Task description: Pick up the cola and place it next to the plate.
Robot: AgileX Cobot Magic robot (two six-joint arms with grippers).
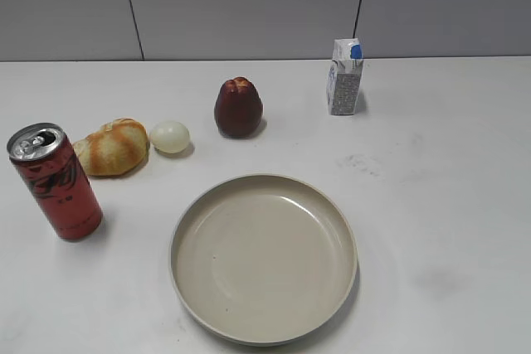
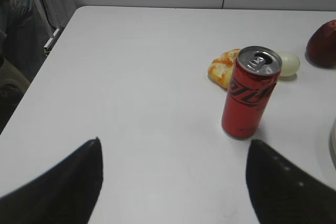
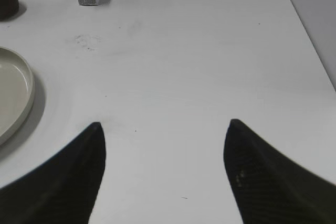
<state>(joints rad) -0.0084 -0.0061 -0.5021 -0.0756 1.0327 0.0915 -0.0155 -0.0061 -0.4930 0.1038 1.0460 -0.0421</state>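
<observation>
The cola (image 1: pixel 55 181) is being shown upright on the white table (image 1: pixel 431 172), left of the plate (image 1: pixel 264 258) and apart from it, just in front of a bread roll (image 1: pixel 111 147) and an egg (image 1: pixel 170 137). Neither arm is being caught by the exterior view; only the wrist views are showing them. The left gripper (image 2: pixel 173 179) is being held wide, low over the table short of the can, the right gripper (image 3: pixel 164 163) equally wide beside the plate. The can's black lettering and the carton's (image 1: pixel 345 77) print cannot be read.
</observation>
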